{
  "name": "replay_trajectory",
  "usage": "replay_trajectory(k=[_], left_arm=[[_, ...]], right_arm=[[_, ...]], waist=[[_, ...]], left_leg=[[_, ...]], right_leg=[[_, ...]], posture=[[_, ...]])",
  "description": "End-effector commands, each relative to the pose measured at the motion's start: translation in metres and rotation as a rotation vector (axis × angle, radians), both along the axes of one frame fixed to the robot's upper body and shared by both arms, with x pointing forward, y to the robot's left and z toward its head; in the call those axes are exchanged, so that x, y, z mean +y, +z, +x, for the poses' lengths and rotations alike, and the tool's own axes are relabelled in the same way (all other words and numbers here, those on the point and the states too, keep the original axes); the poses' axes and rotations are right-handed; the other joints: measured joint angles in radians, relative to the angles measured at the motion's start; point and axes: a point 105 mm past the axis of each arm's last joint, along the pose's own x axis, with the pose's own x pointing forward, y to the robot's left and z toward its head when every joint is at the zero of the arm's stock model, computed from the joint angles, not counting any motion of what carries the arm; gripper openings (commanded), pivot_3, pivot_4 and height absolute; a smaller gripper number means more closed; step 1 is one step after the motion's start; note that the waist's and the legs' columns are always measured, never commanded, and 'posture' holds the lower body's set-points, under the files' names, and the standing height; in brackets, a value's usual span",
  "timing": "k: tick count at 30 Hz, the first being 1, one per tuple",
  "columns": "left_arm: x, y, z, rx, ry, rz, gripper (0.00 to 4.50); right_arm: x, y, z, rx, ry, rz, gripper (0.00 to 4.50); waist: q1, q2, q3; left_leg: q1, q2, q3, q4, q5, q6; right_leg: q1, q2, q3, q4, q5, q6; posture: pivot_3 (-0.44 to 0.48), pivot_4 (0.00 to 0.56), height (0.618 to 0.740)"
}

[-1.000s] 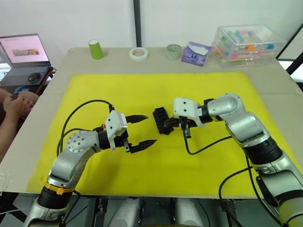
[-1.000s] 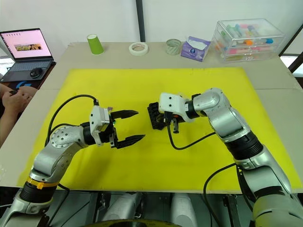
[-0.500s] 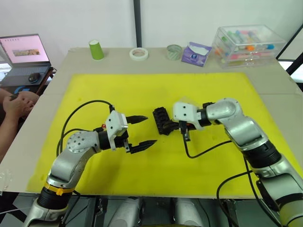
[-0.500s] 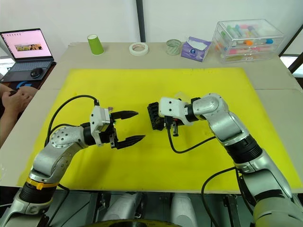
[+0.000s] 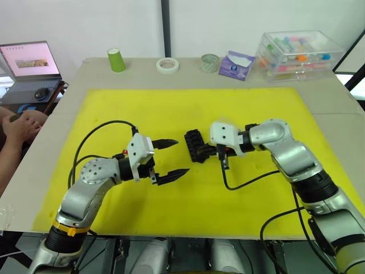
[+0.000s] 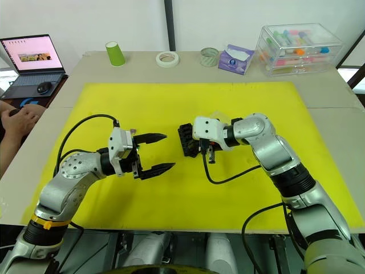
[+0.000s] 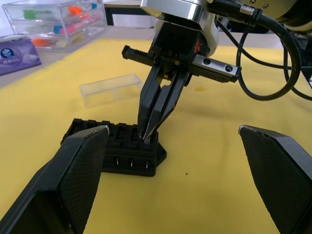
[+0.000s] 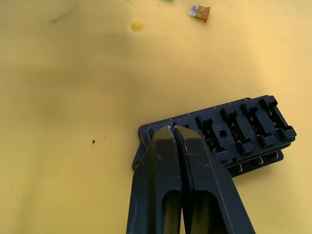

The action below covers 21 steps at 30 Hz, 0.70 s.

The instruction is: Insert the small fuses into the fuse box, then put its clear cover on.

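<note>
1. fuse box (image 8: 229,134) under the tips of the right gripper (image 8: 174,129), fingers pressed together and set down at one end of the slot rows; looks like pressing or seating at an end slot, though no fuse can be made out between the tips, so clenched on nothing visible.
2. left gripper (image 5: 171,157) spread wide and empty, hanging just beside the fuse box on the yellow mat (image 5: 171,108), probably parked there to leave room for the right arm and to keep its camera on the work.
3. fuse box lying flat near the middle of the mat, between the two grippers, slots facing up; most slots seen from the right wrist look empty, so insertion judged barely started.
4. from the left wrist: clear cover (image 7: 111,89) lying on the mat just behind the fuse box, apart from it, not yet fitted; sensible spot, near at hand for the last step.
5. from the right wrist: one orange-brown fuse (image 8: 200,12) loose on the mat, well apart from the box; mostly hidden by the left gripper in the head views.
6. from the head views: table edge with a green cup (image 5: 116,59), tape roll (image 5: 167,64), tissue pack (image 5: 234,64), clear bin (image 5: 296,52), a laptop (image 5: 29,60) and a person's hand (image 5: 21,124) off to the left.
</note>
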Motion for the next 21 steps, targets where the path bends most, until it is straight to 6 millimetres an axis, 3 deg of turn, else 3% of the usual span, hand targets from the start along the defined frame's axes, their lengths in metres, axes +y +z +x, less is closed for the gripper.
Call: replay_trajectory(k=[1,6,9,13,15,19,20,21], left_arm=[[0.011,0.019,-0.009,-0.056,0.003,-0.026,4.5],[0.045,0.026,-0.004,-0.043,0.068,0.032,4.5],[0.082,0.032,0.011,-0.043,0.191,0.077,4.5],[0.135,0.036,0.025,-0.032,0.351,0.14,4.5],[0.152,0.036,0.028,-0.016,0.389,0.17,4.5],[0.208,0.042,0.035,0.028,0.541,0.201,4.5],[0.222,0.041,0.037,0.035,0.583,0.219,4.5],[0.233,0.039,0.039,0.028,0.62,0.239,4.5]], right_arm=[[-0.008,0.033,0.002,-0.063,-0.031,0.134,0.05],[-0.022,0.072,0.0,-0.142,-0.083,0.294,0.05],[-0.038,0.085,-0.001,-0.186,-0.115,0.316,0.66],[-0.074,0.085,0.003,-0.246,-0.215,0.276,2.03],[-0.09,0.082,0.005,-0.268,-0.26,0.245,2.74],[-0.146,0.077,0.01,-0.3,-0.421,0.224,4.2],[-0.161,0.074,0.01,-0.304,-0.459,0.213,4.48],[-0.174,0.069,0.01,-0.312,-0.494,0.199,4.48]], waist=[[-0.001,0.0,0.0],[-0.001,0.001,0.0],[-0.001,0.001,0.0],[0.001,0.001,0.0],[0.001,0.001,0.0],[-0.002,0.002,0.001],[-0.002,0.002,0.001],[-0.003,0.002,0.001]], left_leg=[[0.0,0.0,0.0,0.0,0.0,0.0],[0.0,0.0,0.0,-0.001,0.0,0.0],[0.0,0.0,0.0,-0.001,0.0,0.0],[0.0,0.0,0.0,-0.001,0.0,0.0],[0.0,0.0,0.0,-0.001,0.0,0.0],[0.0,0.0,0.0,-0.001,0.0,0.0],[0.0,0.0,0.0,-0.001,0.0,0.0],[0.0,0.0,0.0,-0.002,0.0,0.0]], right_leg=[[0.0,0.0,0.0,0.0,0.0,0.0],[-0.001,0.0,0.0,0.0,0.0,0.0],[-0.001,0.0,0.0,0.0,0.0,0.0],[-0.001,0.0,0.0,0.0,0.0,0.0],[0.0,0.0,0.0,-0.001,0.0,0.0],[-0.001,0.0,0.0,0.0,0.0,0.0],[-0.001,0.0,0.0,0.0,0.0,0.0],[-0.001,0.0,0.0,0.0,0.0,0.0]], posture=[[0.0,0.15,0.74],[0.0,0.15,0.74],[0.0,0.15,0.74],[0.0,0.15,0.74],[0.0,0.15,0.74],[0.0,0.15,0.74],[0.0,0.15,0.74],[0.0,0.15,0.74]])
